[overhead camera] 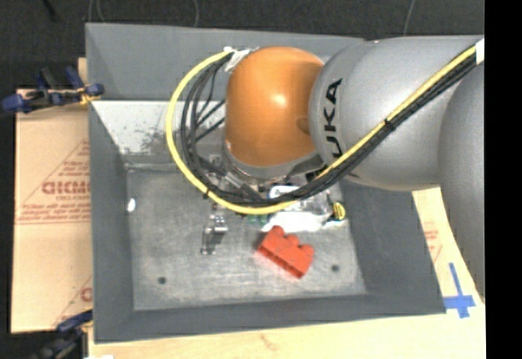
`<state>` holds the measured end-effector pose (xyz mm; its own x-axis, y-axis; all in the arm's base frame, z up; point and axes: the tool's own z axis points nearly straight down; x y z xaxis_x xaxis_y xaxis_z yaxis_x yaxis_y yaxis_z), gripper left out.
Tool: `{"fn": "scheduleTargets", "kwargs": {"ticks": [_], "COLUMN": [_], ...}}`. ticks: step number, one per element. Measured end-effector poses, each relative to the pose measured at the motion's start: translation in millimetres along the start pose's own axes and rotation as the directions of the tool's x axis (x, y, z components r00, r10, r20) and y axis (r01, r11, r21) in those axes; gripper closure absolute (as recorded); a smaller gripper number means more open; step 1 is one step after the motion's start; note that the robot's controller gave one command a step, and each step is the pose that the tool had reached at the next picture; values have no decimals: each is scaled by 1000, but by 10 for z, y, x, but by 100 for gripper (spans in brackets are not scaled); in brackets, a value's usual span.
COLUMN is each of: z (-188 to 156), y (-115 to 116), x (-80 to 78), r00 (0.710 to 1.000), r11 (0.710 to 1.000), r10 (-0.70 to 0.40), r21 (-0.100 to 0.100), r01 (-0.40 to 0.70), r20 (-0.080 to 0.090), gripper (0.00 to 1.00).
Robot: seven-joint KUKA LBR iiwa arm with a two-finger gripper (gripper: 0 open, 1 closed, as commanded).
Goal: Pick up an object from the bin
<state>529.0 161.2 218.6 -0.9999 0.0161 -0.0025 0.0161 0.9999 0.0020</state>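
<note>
Well, from where I stand the arm (400, 113) reaches low into the bin (110, 210). The orange cover (269, 104) and its loop of yellow cable (174, 137) hide what is under the wrist, so I cannot tell whether the jaws are spread or clenched, or whether anything is between them.

The likeliest pick is the red block (285, 251), a plastic brick with what look like studs. It lies skewed on the bin's floor, right of the middle and toward the near edge, just clear of the wrist. Just beyond it, partly under the wrist, are some white and green bits (308, 219) I cannot make out. A small grey metal piece (214, 235) lies alone to the left of the block.

The block looks light and stiff, hard plastic that should not give or break under a squeeze. Its flat sides are probably smooth and a little slippery. I would take it across the two long sides, about midway along, not by a corner, where it could twist out. As it lies askew to the bin's walls, the wrist would need turning to meet those sides squarely. The white and green bits sit close enough on the far side to get caught along with it.
</note>
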Motion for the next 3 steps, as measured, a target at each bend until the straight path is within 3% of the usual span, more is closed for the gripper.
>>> {"fn": "scheduleTargets", "kwargs": {"ticks": [1, 2, 3], "z": [7, 892, 1075], "y": [-720, -1397, -1990], "x": [-440, -110, -194], "r00": [994, 805, 387], "r11": [994, 805, 387], "r10": [-113, -593, -922], "r21": [5, 0, 5], "r01": [113, 593, 922], "r20": [5, -7, 1], "gripper": [0, 0, 0]}}
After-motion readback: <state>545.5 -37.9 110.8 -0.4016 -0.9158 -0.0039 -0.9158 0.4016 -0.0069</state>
